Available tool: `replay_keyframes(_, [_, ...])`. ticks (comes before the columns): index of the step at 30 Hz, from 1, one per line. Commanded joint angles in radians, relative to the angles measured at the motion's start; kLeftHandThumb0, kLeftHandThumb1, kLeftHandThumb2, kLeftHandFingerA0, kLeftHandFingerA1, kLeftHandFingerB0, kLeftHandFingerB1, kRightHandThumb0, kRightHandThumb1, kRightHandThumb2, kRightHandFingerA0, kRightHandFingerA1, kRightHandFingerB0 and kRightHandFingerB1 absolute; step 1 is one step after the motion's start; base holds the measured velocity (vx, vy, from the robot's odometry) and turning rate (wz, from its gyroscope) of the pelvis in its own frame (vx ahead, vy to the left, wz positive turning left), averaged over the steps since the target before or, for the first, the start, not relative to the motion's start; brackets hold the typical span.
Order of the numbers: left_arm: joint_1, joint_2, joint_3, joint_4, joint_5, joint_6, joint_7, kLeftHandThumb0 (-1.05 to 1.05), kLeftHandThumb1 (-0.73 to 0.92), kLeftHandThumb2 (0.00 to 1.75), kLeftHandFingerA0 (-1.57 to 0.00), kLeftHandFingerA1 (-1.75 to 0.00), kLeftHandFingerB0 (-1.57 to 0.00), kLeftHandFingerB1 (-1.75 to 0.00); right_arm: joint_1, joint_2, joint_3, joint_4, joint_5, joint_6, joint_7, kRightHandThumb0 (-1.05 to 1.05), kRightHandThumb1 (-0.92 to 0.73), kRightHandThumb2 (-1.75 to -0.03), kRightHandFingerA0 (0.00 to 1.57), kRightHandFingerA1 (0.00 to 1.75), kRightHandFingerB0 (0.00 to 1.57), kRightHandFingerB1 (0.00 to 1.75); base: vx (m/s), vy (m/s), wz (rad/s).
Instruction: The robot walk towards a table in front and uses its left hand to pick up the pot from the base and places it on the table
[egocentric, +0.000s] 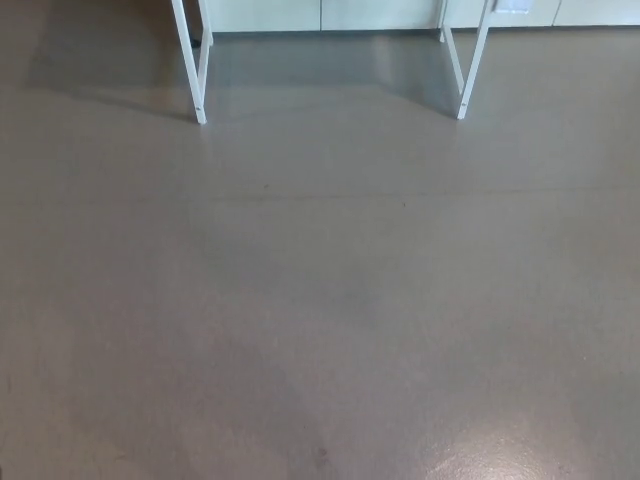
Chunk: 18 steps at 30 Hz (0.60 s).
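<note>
Grey-brown floor fills nearly the whole head view, w/ a pale sheen at bottom right. At top we see 2 white supports of a table: left leg & right leg, each made of slanted bars meeting at a foot on the floor; the tabletop is cut off by the frame edge. Behind them run pale wall panels. Robot's left hand & right hand: neither in view, so we cannot tell their state. We cannot locate the pot; it lies outside the frame.
</note>
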Motion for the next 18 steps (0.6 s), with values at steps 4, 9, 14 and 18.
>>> replay_keyframes(4, [-0.002,0.013,0.037,0.003,-0.053,-0.057,-0.062,-0.03,0.39,0.85,-0.31,-0.57,-0.2,-0.5,-0.01,-0.021,-0.024,0.043,0.023,-0.121,-0.006,-0.39,-0.55,-0.57,0.48,0.39,0.31,0.35,0.0,0.0,0.0])
replay_keyframes(9, [-0.003,0.013,0.038,0.006,-0.053,-0.059,-0.065,-0.03,0.39,0.85,-0.31,-0.57,-0.2,-0.5,-0.014,-0.022,-0.025,0.056,0.022,-0.133,-0.006,-0.39,-0.55,-0.57,0.48,0.39,0.31,0.35,0.0,0.0,0.0])
replay_keyframes(14, [-0.002,0.009,0.04,0.002,-0.054,-0.055,-0.059,-0.02,0.4,0.86,-0.31,-0.56,-0.19,-0.5,-0.011,-0.021,-0.027,0.07,0.025,-0.147,-0.007,-0.4,-0.55,-0.57,0.48,0.39,0.31,0.35,0.0,0.0,0.0])
replay_keyframes(18, [0.007,0.007,0.038,-0.004,-0.05,-0.05,-0.055,-0.01,0.39,0.86,-0.32,-0.57,-0.2,-0.5,-0.003,-0.021,-0.027,0.081,0.024,-0.157,-0.007,-0.39,-0.55,-0.58,0.48,0.39,0.29,0.35,0.0,0.0,0.0])
